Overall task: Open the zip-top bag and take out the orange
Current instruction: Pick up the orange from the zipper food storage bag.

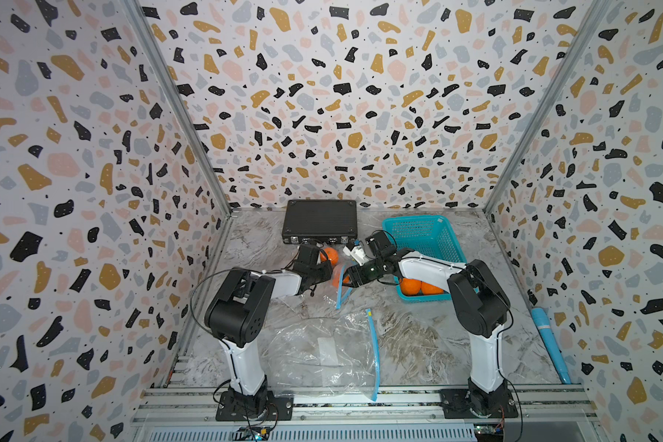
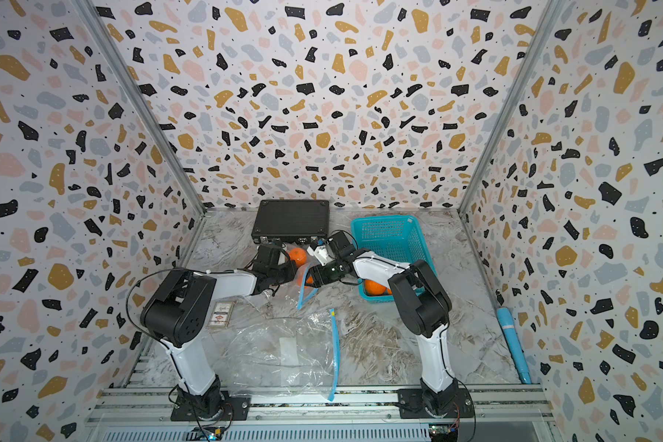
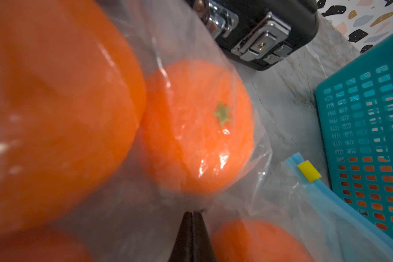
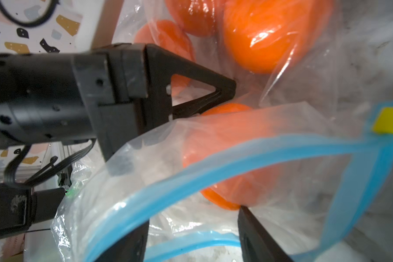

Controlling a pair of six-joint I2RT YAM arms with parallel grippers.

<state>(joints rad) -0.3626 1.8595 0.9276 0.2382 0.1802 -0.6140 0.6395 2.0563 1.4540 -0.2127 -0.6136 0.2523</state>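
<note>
Marbled tabletop (image 1: 418, 344), terrazzo walls (image 1: 92, 153): left gripper (image 3: 192, 214), clamped on the film of the zip-top bag (image 4: 270, 145), holds its blue mouth agape. The right gripper (image 4: 193, 217), jaws apart, stands at the rim before the nearest orange (image 4: 225, 158) inside. Best: enter straight, straddle the fruit, close gently.

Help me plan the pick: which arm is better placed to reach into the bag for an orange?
Right, likely. The right gripper has open fingers at the parted blue mouth of the zip-top bag, an orange just beyond. The left gripper is shut on the plastic, holding it.
</note>
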